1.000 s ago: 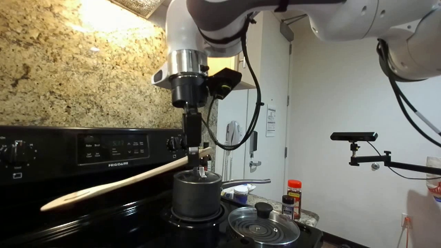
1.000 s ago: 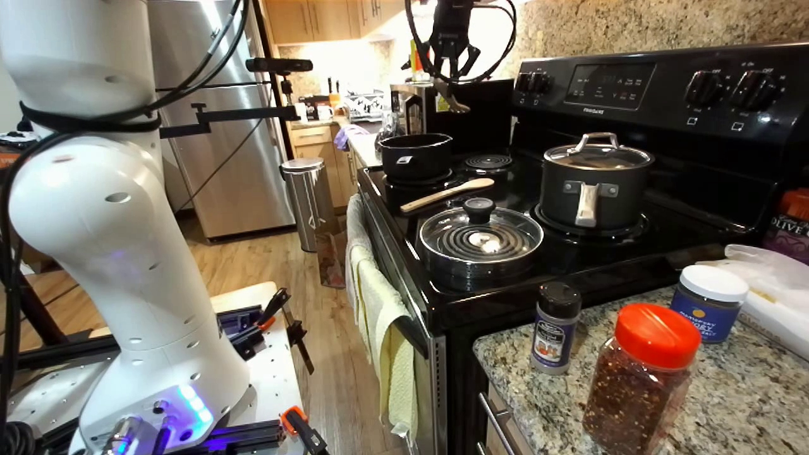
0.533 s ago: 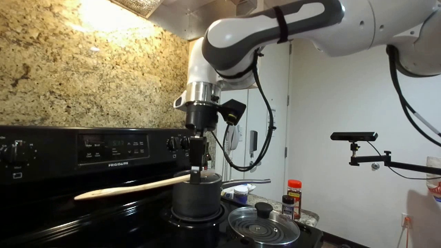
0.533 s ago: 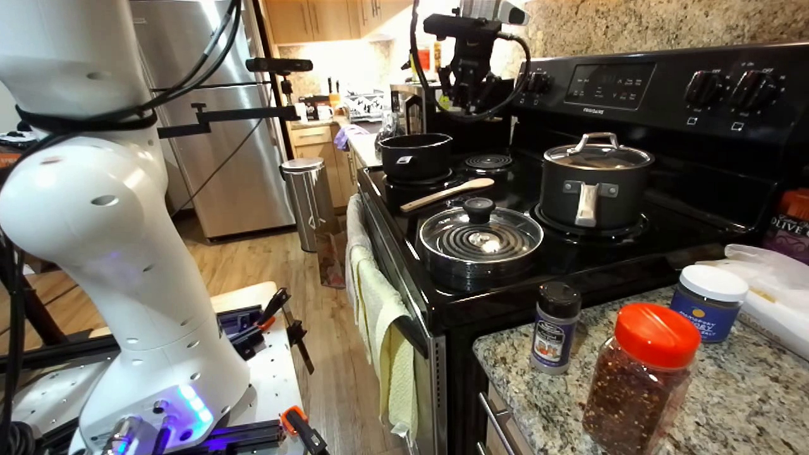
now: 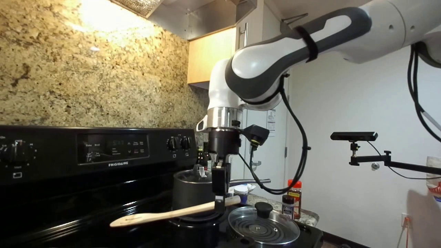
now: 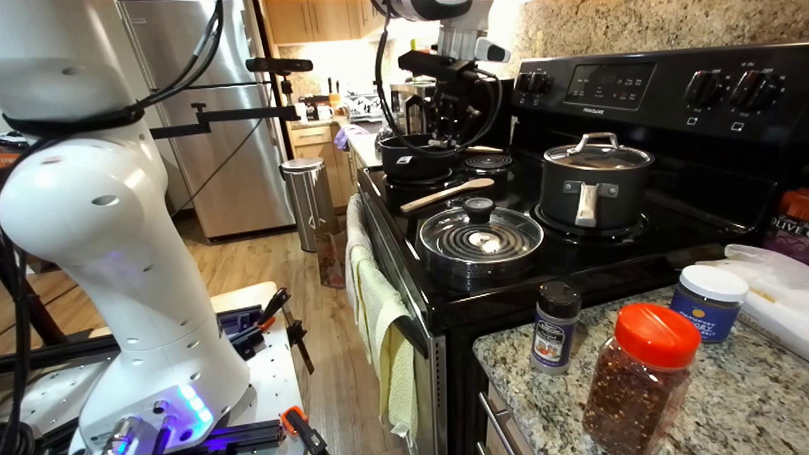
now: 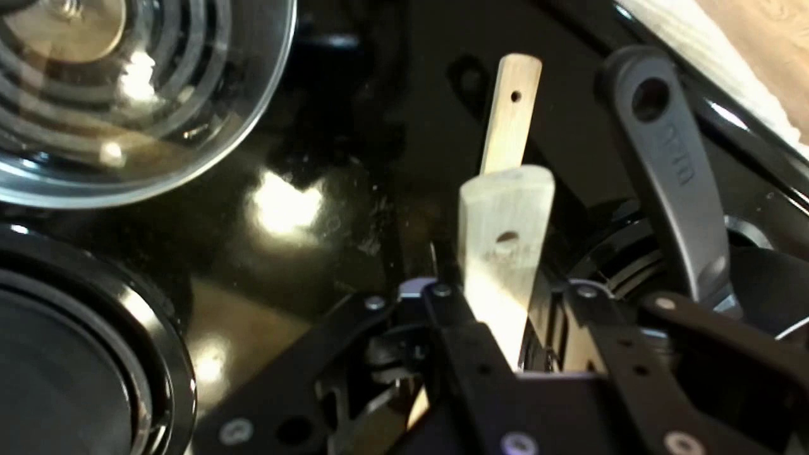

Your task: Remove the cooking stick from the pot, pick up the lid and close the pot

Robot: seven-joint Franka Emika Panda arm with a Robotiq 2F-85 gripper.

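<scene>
We see the pale wooden stick (image 5: 175, 212) over the stove (image 6: 686, 218), grasped near its handle end by the pincer (image 5: 219, 204). In an exterior view its long axis slants: the broad, round-tipped flat blade sits low and left, away from the counter (image 6: 746, 404), and the narrow handle points up and right, toward the counter's edge. In the wrist view that blunt end, pierced by a small hole, points to the top.

On the stove, just past the counter's front corner, lies the lid (image 6: 481, 239), a shallow disc of clear glass with a shiny rim and black knob. Beyond it lies a wooden spoon (image 6: 445, 195), and farthest of these from that corner stands the open pot (image 6: 419, 167), round and black. Farther back, off the counter's side edge, we see a grey pot (image 6: 594, 180) with a looped metal handle on its glass cover (image 6: 600, 159). On the speckled granite, a dark-capped bottle (image 6: 555, 332) stands near the front corner and a red-capped jar (image 6: 638, 385) near the front edge.
</scene>
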